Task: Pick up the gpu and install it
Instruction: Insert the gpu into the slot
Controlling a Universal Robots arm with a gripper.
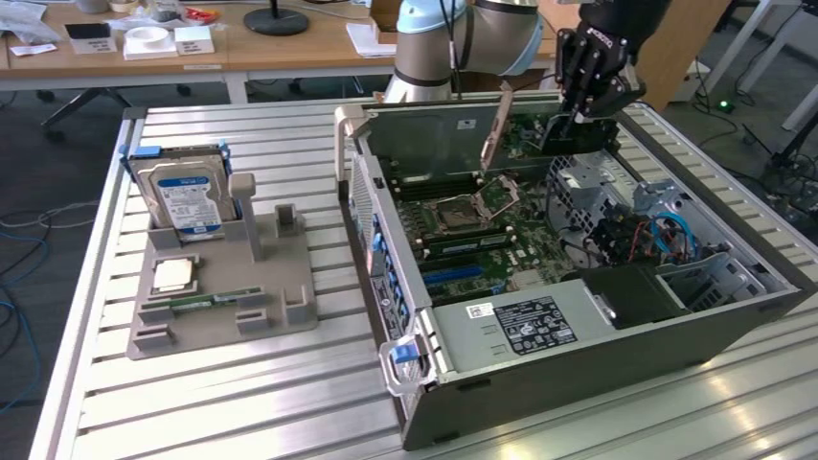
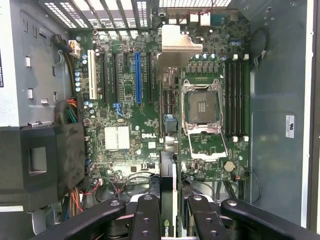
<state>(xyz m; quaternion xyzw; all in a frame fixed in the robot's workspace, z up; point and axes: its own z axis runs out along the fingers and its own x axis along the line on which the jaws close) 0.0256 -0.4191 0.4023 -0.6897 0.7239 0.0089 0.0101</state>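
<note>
Clenched on the gpu (image 2: 169, 185), held edge-on below the gripper (image 2: 170, 212), apparently just above the motherboard (image 2: 125, 112) slots inside the open case (image 1: 614, 355).

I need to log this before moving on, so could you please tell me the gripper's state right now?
Gripper: closed, holding the graphics card over the motherboard.
</note>
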